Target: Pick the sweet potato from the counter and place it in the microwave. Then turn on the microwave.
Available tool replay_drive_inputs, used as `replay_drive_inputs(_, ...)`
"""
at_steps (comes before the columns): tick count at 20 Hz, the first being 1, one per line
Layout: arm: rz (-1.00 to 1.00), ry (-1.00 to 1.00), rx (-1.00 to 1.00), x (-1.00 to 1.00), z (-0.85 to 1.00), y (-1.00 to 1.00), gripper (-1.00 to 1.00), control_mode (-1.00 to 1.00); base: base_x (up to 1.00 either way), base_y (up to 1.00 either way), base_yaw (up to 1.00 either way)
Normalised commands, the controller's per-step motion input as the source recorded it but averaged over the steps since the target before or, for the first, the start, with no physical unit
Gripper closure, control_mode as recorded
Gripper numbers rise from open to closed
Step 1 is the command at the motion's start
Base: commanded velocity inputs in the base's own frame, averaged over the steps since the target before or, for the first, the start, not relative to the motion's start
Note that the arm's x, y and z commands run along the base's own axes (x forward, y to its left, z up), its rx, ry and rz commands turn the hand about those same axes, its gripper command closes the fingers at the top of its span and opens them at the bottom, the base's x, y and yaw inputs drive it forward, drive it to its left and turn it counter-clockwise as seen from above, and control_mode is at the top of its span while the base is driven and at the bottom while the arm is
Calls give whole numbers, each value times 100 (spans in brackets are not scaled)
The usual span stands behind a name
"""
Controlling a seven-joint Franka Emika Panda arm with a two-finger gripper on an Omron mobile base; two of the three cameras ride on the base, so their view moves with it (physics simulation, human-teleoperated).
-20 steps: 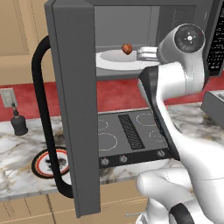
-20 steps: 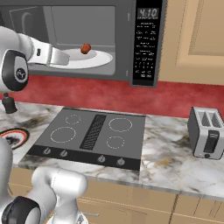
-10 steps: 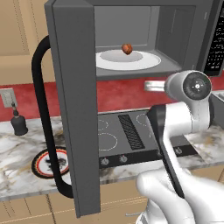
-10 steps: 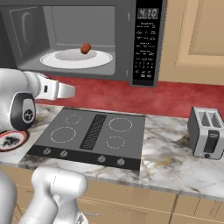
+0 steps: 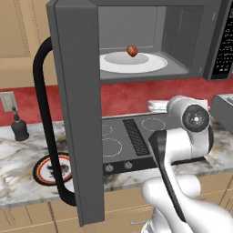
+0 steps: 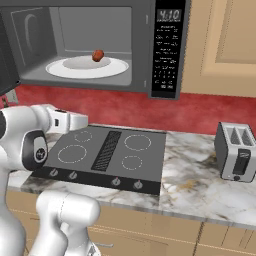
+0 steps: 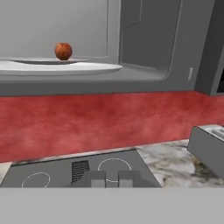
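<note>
The potato (image 5: 132,50) sits on the white turntable (image 5: 133,63) inside the microwave (image 6: 100,45), near the middle of the plate, a little toward the back. The door (image 5: 78,113) stands swung wide to the left, its black curved handle (image 5: 48,123) facing the room.

The gripper (image 7: 111,178) is down below the oven, over the cooktop (image 6: 107,155), holding nothing. In the hand view its two dark tips stand side by side with only a narrow gap between them, so the jaws look nearly closed. From there the potato shows up and to the left, well apart from the tips.

The display at the top of the button panel (image 6: 167,50) shows pale digits that seem to read 4:10, though they are small and soft. The rows of buttons beneath carry marks too fine to read.

A toaster (image 6: 237,157) stands on the counter (image 6: 200,185) right of the cooktop. Left of it, a round red-rimmed plate (image 5: 52,168) lies on the marble, partly behind the door, and a small dark bottle (image 5: 19,129) stands by the wall beneath an outlet (image 5: 8,101).
</note>
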Motion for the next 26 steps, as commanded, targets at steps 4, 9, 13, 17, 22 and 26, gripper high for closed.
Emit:
replay_drive_inputs(4,0,-12,-9,9,-32,2,100,-100,0,0,0)
replay_drive_inputs(9,-1,-14,-12,0,-28,28,100,-100,0,0,0)
replay_drive_inputs(13,-1,-15,-15,0,-38,23,100,-100,0,0,0)
replay_drive_inputs(17,0,-13,-14,2,-49,19,100,-100,0,0,0)
replay_drive_inputs(22,0,-13,-14,1,-59,2,100,-100,0,0,0)
replay_drive_inputs(26,0,-12,-13,7,-63,0,100,-100,0,0,0)
